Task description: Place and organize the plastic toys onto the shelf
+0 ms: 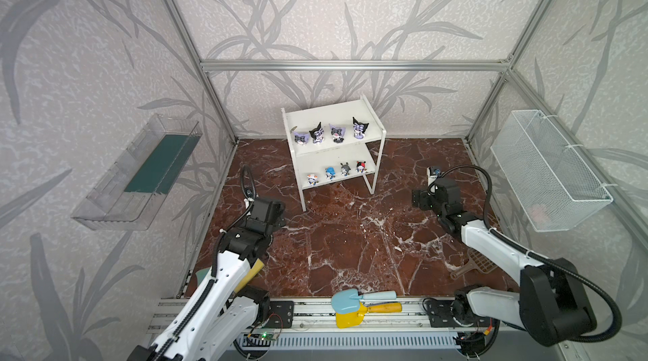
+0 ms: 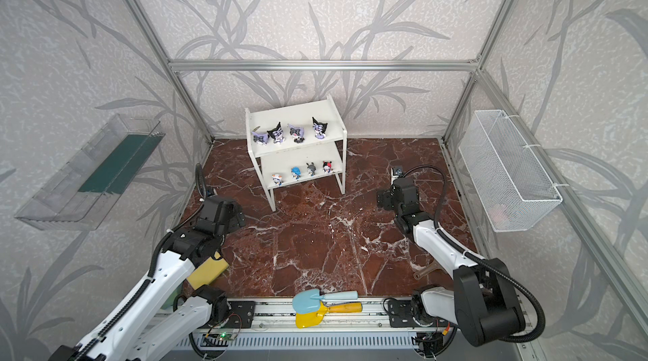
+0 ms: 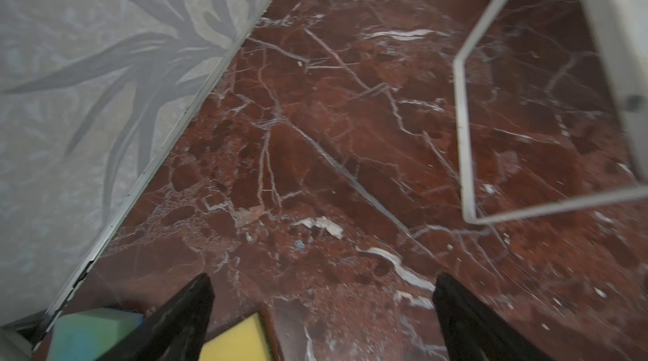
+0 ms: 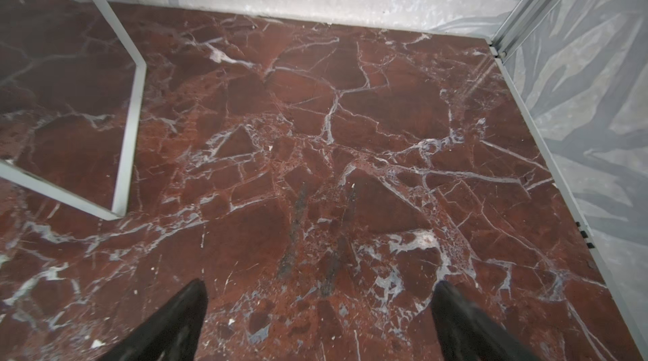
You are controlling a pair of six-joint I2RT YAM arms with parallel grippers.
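Right, nearest me my left gripper (image 3: 324,278) and right gripper (image 4: 322,285) both hover over the marble floor (image 1: 350,236), jaws spread wide with nothing between them. Farther back stands the shelf (image 1: 333,114): four purple figurines (image 1: 337,132) line its top tier, and four smaller figurines (image 1: 330,172) line the lower one.

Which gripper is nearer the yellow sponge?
Left. The left gripper hangs open just past the sponge, which lies partly under that arm. The right gripper, also open, is far across the table on the right side.
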